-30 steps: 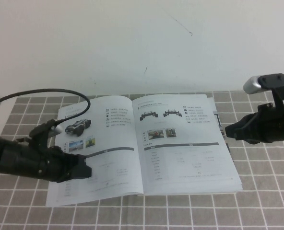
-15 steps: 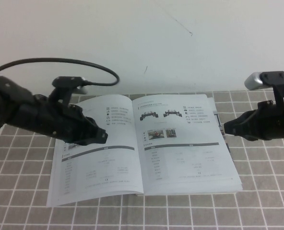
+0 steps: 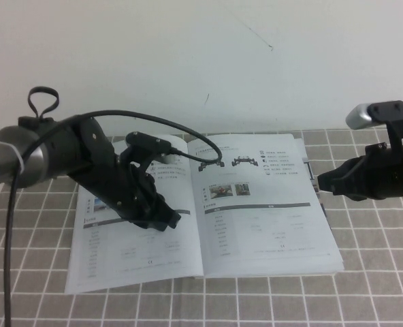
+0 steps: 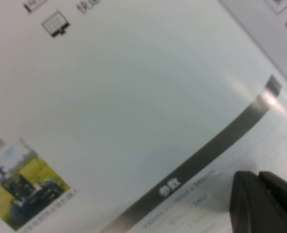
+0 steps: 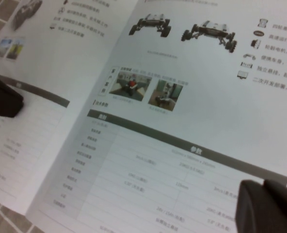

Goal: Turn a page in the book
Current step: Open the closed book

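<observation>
The book (image 3: 147, 262) lies open and flat on the checked cloth. The page (image 3: 256, 211) with two black chassis, two small photos and a grey-barred table is the right-hand sheet, also seen in the right wrist view (image 5: 172, 121). My right gripper (image 3: 318, 182) hovers shut at that page's outer right edge, with its fingertips (image 5: 252, 194) over the end of the grey bar. My left gripper (image 3: 173, 219) is shut with nothing in it, low over the left-hand page near the spine, and its fingers (image 4: 245, 194) sit just below that page's grey bar (image 4: 206, 155).
A grey checked cloth (image 3: 269, 300) covers the table, with a white wall behind. The left arm's black cable (image 3: 181, 129) arches over the top of the book. The left arm (image 3: 86, 160) lies across the book's upper left corner.
The left arm has swung from the table's left side up and across the left page, so its gripper now sits near the spine. The right gripper has barely moved.
</observation>
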### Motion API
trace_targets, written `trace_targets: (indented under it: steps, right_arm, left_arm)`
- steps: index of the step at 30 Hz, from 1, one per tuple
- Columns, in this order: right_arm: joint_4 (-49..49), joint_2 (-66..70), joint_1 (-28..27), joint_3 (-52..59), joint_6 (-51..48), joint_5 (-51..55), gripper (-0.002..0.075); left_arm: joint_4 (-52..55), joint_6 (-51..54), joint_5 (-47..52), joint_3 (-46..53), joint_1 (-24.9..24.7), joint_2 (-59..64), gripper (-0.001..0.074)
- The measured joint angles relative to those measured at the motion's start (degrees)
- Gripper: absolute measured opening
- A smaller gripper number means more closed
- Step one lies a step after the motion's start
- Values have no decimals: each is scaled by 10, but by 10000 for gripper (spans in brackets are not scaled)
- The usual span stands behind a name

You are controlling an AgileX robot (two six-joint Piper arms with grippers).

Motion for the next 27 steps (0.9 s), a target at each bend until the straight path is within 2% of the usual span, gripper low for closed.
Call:
trace_targets:
  steps: [10, 13, 18, 21, 27]
  right_arm:
    - [-1, 8, 0, 0, -3, -38, 25]
    - [-1, 17, 0, 0, -2, -44, 84]
    - [-1, 45, 0, -11, -3, -46, 232]
    - [-1, 75, 0, -27, -5, -41, 263]
    - [0, 126, 0, -55, -5, -24, 276]
  left_arm:
    - [-24, 5, 3, -11, 1, 68, -4]
    - [-29, 5, 8, -13, 1, 70, -4]
    - [-30, 5, 11, -16, 1, 75, -4]
    - [-30, 5, 11, -17, 1, 75, -4]
    - [-31, 5, 12, -17, 1, 75, -4]
